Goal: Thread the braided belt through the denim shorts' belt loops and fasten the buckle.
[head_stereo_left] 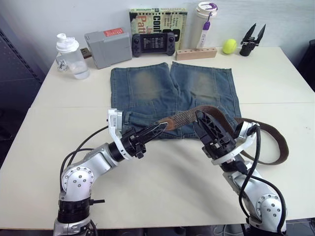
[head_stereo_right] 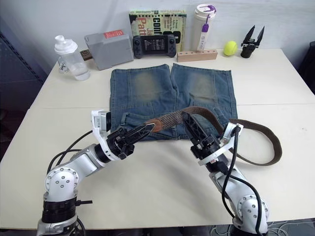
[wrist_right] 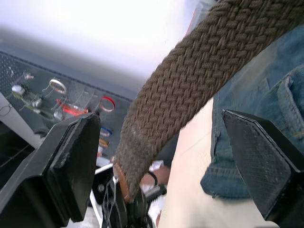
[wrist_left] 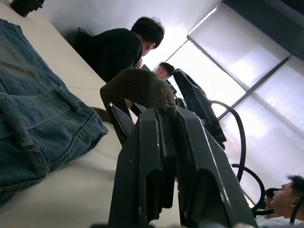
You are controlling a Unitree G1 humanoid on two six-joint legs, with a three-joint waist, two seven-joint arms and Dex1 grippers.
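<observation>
Left pincer (head_stereo_left: 158,129) clamped on braided belt (head_stereo_left: 216,111) tan tip — aimed along waistband of denim shorts (head_stereo_left: 172,88) for loop entry; right pincer (head_stereo_left: 207,125) agape around strap, not gripping it.

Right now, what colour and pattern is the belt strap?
Dark brown, woven in a braid, seen best in the right wrist view: the braided belt.
</observation>
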